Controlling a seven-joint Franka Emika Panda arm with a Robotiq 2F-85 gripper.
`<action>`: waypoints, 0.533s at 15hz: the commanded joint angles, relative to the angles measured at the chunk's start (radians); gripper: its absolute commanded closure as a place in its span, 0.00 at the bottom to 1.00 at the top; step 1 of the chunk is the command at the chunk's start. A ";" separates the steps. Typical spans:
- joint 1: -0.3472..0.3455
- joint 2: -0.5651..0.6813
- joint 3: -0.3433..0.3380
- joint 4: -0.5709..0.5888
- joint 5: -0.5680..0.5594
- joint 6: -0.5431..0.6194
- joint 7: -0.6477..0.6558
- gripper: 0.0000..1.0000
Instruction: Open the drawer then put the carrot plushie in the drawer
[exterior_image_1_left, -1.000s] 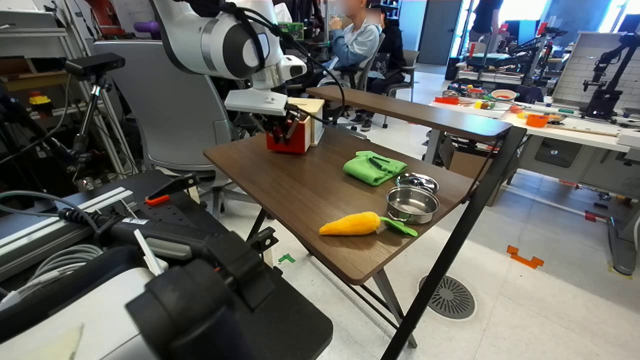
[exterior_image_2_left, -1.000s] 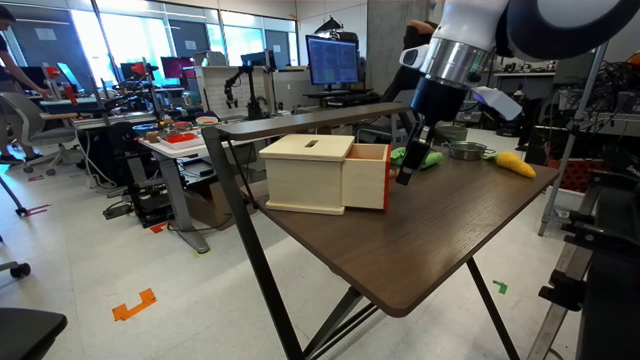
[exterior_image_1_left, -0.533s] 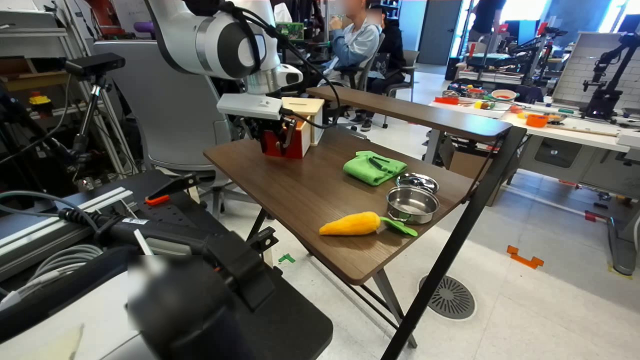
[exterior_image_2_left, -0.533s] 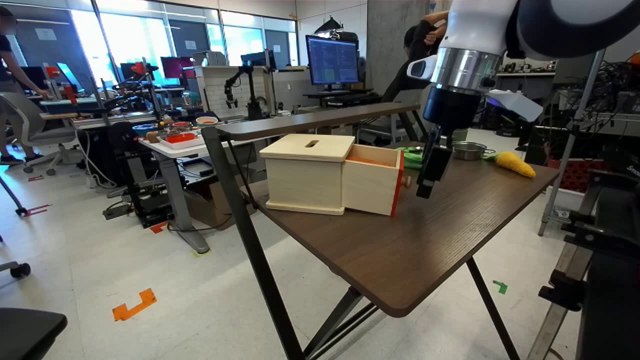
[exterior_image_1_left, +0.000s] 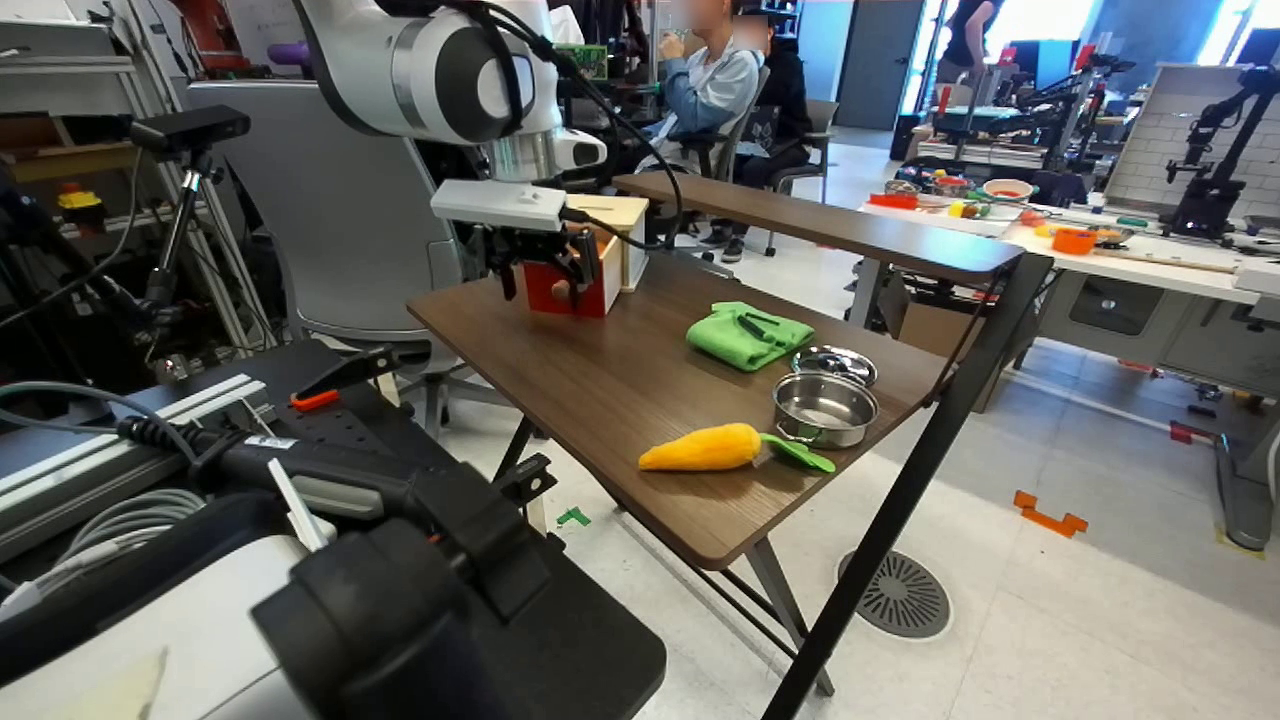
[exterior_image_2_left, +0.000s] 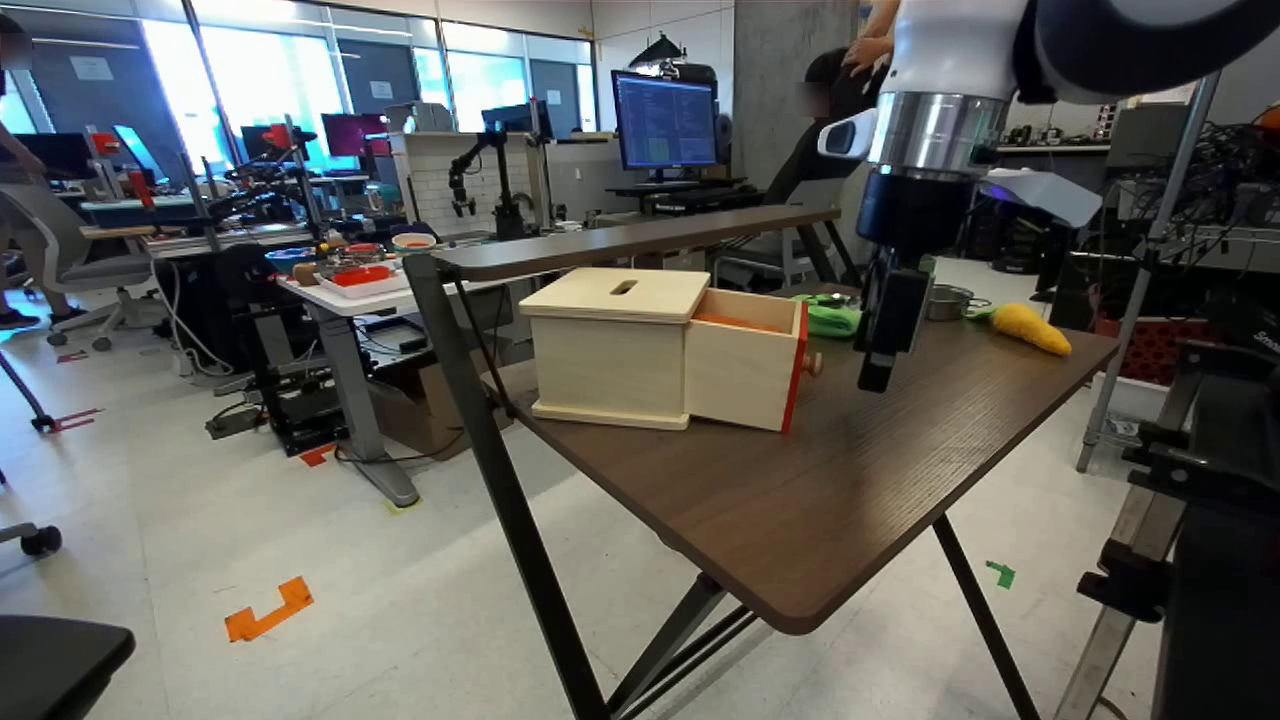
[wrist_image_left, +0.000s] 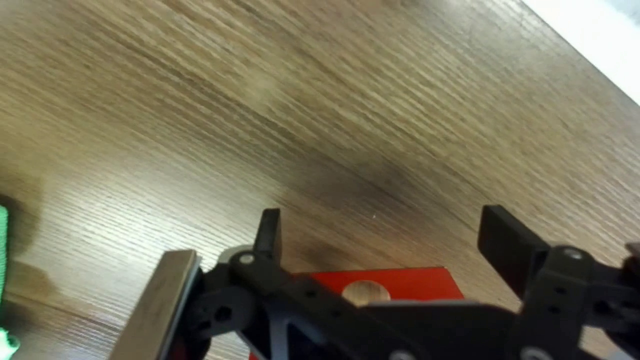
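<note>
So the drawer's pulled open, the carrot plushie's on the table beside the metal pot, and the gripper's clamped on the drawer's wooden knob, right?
Only the last part is wrong: the gripper is open, its fingers well apart in the wrist view, and an exterior view shows a gap between it and the wooden knob.

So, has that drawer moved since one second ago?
Yes, in an exterior view, the drawer has slid farther out of its wooden box, which stayed put.
</note>
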 joint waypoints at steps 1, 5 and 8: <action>0.015 -0.129 -0.050 -0.066 0.002 -0.074 0.021 0.00; 0.089 -0.250 -0.216 -0.156 -0.087 -0.085 0.196 0.00; 0.141 -0.306 -0.342 -0.223 -0.235 -0.110 0.404 0.00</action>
